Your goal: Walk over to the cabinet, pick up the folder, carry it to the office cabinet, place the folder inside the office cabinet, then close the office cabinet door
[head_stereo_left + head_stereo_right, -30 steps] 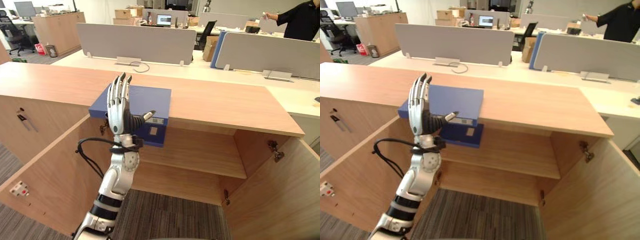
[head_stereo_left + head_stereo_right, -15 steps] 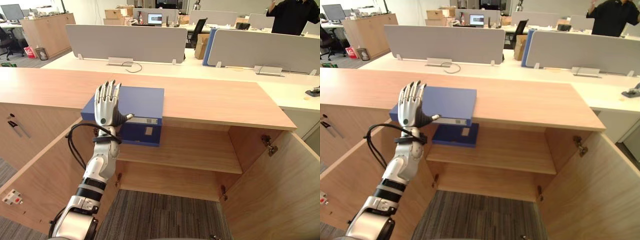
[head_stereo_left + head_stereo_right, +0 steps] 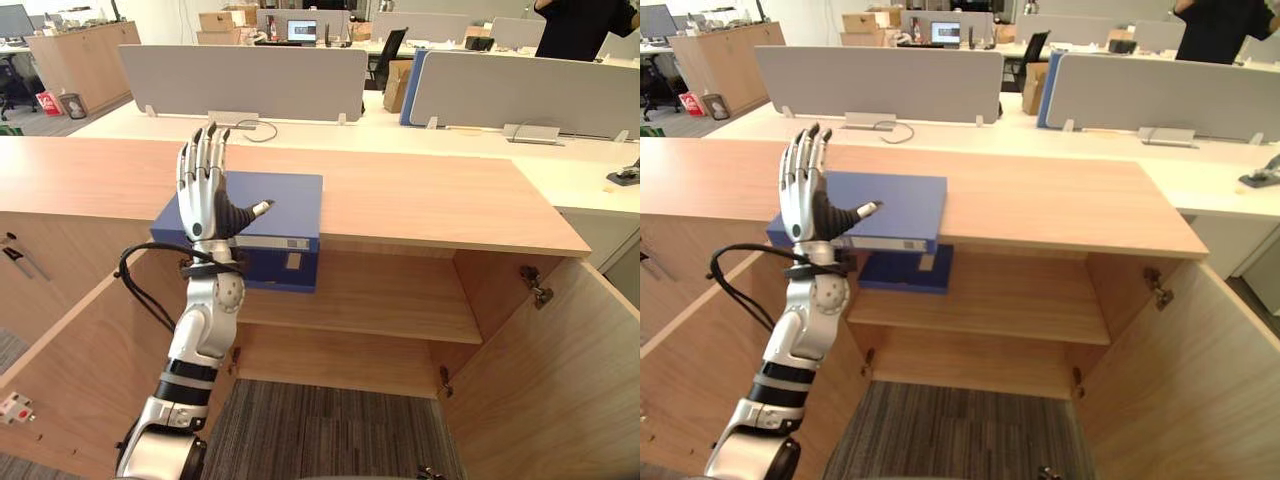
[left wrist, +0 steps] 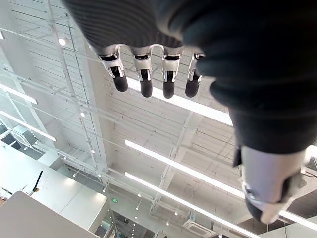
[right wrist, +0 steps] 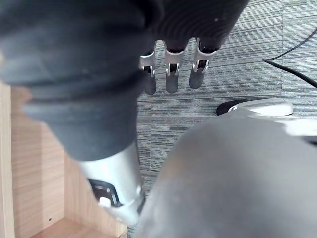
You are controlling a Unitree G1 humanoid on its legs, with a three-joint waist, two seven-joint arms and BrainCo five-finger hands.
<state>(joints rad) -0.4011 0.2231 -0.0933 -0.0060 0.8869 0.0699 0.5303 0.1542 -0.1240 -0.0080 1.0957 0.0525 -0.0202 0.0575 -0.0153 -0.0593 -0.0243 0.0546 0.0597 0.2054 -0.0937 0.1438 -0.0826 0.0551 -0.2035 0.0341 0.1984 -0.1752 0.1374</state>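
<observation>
Your left hand (image 3: 205, 200) is raised, fingers straight and empty, just before the blue folder (image 3: 285, 195). The folder lies flat at the cabinet top's (image 3: 430, 200) front edge and seems to overhang it. Expect it stiff, slick, perhaps heavy; pinch the overhanging spine. Your right hand (image 5: 171, 79) hangs relaxed.

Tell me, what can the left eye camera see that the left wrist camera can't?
The left eye view has the blue folder lying at the front edge of the wooden cabinet, whose doors stand open onto a shelf. The left wrist view looks up at long ceiling lights instead. Both have the left hand, raised, open and holding nothing.
</observation>
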